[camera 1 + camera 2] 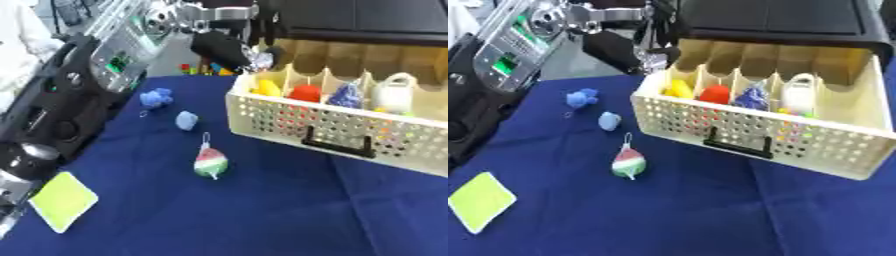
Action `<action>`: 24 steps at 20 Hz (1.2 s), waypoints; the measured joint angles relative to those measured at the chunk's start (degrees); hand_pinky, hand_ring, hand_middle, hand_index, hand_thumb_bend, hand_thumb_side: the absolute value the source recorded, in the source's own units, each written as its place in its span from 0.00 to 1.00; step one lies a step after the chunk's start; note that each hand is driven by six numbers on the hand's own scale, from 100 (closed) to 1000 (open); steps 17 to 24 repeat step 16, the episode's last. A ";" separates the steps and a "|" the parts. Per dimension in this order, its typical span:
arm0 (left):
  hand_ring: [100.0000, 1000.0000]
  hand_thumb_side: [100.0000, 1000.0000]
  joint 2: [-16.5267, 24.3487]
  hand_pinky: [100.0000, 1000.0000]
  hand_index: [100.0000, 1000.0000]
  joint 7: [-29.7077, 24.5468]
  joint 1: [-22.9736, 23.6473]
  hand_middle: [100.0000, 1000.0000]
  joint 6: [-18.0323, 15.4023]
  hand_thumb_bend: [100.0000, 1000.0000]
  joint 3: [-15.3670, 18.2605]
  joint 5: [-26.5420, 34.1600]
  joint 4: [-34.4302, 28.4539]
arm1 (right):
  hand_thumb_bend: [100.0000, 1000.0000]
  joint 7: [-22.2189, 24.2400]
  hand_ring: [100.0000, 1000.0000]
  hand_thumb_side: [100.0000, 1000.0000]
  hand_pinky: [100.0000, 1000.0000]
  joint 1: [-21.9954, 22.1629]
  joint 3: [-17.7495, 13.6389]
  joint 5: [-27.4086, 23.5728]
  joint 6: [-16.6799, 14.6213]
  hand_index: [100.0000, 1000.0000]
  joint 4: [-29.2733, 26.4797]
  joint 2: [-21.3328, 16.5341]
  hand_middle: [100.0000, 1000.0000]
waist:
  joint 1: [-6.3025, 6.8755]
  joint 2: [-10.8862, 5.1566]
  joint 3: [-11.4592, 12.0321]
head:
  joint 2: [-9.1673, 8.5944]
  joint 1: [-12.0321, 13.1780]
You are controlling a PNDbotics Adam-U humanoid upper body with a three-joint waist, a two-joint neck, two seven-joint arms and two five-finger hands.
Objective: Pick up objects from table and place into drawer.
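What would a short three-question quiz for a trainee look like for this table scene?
1. True or false: the red, white and green ornament lies inside the drawer.
2. Which item sits nearest the drawer's left end: A yellow item, B white item, C red item?
3. Fill in: the cloth on the table is dark ____.

Key: 1 false; 2 A; 3 blue.
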 measured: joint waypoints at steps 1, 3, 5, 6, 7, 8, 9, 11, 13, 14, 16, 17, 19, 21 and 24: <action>0.62 0.67 0.00 0.40 0.85 0.25 0.00 0.60 0.05 0.00 0.15 0.13 -0.16 | 0.00 0.00 0.56 0.86 0.54 0.01 0.00 0.00 0.00 0.70 0.00 0.08 0.61 | -0.01 0.00 0.01 | 0.00 0.00; 0.61 0.62 -0.01 0.39 0.84 1.19 -0.02 0.59 0.22 0.00 0.83 0.48 -0.71 | 0.00 -0.01 0.56 0.86 0.54 0.05 0.00 -0.01 0.02 0.70 0.00 0.19 0.61 | -0.04 -0.01 0.07 | 0.01 0.00; 0.60 0.60 -0.01 0.39 0.83 2.49 -0.17 0.59 0.48 0.00 1.78 0.84 -1.61 | 0.00 -0.03 0.56 0.86 0.54 0.08 0.00 -0.01 0.03 0.70 0.00 0.21 0.61 | -0.19 -0.02 0.21 | 0.05 0.00; 0.61 0.59 -0.01 0.39 0.83 3.24 -0.20 0.59 0.65 0.00 2.41 1.05 -2.29 | 0.00 -0.03 0.56 0.86 0.54 0.11 0.00 -0.01 0.04 0.70 0.00 0.21 0.61 | -0.29 -0.04 0.25 | 0.08 -0.01; 0.60 0.58 -0.01 0.38 0.83 4.02 -0.20 0.58 0.83 0.00 3.06 1.26 -3.09 | 0.00 -0.04 0.56 0.86 0.54 0.20 0.00 -0.01 0.04 0.70 0.00 0.21 0.61 | -0.36 -0.05 0.30 | 0.10 -0.03; 0.60 0.56 0.01 0.38 0.83 4.90 -0.20 0.58 1.05 0.00 3.82 1.45 -3.98 | 0.00 -0.04 0.56 0.86 0.54 0.31 -0.01 -0.02 0.05 0.70 0.00 0.21 0.61 | -0.41 -0.06 0.39 | 0.11 -0.06; 0.59 0.55 0.03 0.37 0.83 5.91 -0.19 0.57 1.36 0.00 4.69 1.77 -4.92 | 0.00 -0.06 0.56 0.86 0.54 0.36 -0.01 -0.02 0.06 0.70 0.00 0.21 0.61 | -0.45 -0.06 0.50 | 0.13 -0.10; 0.58 0.54 0.17 0.36 0.82 8.18 -0.02 0.56 2.34 0.00 6.56 2.50 -7.02 | 0.00 -0.13 0.56 0.86 0.54 0.49 -0.02 -0.02 0.12 0.70 0.00 0.21 0.61 | -0.61 -0.07 0.65 | 0.27 -0.27; 0.58 0.54 0.63 0.36 0.81 10.74 0.67 0.56 3.63 0.00 8.39 3.59 -9.10 | 0.00 -0.24 0.56 0.86 0.54 0.50 -0.04 -0.02 0.22 0.70 0.00 0.21 0.61 | -0.82 -0.08 0.87 | 0.37 -0.33; 0.57 0.53 0.98 0.35 0.81 12.08 1.07 0.55 4.31 0.00 9.28 4.29 -10.17 | 0.00 -0.29 0.56 0.86 0.54 0.50 -0.05 -0.02 0.26 0.70 0.00 0.21 0.61 | -0.89 -0.08 1.04 | 0.41 -0.37; 0.57 0.53 1.75 0.35 0.80 15.27 2.16 0.55 5.86 0.00 11.16 5.97 -12.35 | 0.00 -0.35 0.56 0.86 0.54 0.52 -0.10 -0.02 0.30 0.70 0.00 0.21 0.61 | -1.08 -0.08 1.23 | 0.52 -0.55; 0.57 0.53 1.75 0.35 0.80 15.27 2.16 0.55 5.86 0.00 11.16 5.97 -12.35 | 0.00 -0.35 0.56 0.86 0.54 0.52 -0.10 -0.02 0.30 0.70 0.00 0.21 0.61 | -1.08 -0.08 1.23 | 0.52 -0.55; 0.57 0.53 1.75 0.35 0.80 15.27 2.16 0.55 5.86 0.00 11.16 5.97 -12.35 | 0.00 -0.35 0.56 0.86 0.54 0.52 -0.10 -0.02 0.30 0.70 0.00 0.21 0.61 | -1.08 -0.08 1.23 | 0.52 -0.55; 0.57 0.53 1.75 0.35 0.80 15.27 2.16 0.55 5.86 0.00 11.16 5.97 -12.35 | 0.00 -0.35 0.56 0.86 0.54 0.52 -0.10 -0.02 0.30 0.70 0.00 0.21 0.61 | -1.08 -0.08 1.23 | 0.52 -0.55; 0.57 0.53 1.75 0.35 0.80 15.27 2.16 0.55 5.86 0.00 11.16 5.97 -12.35 | 0.00 -0.35 0.56 0.86 0.54 0.52 -0.10 -0.02 0.30 0.70 0.00 0.21 0.61 | -1.08 -0.08 1.23 | 0.52 -0.55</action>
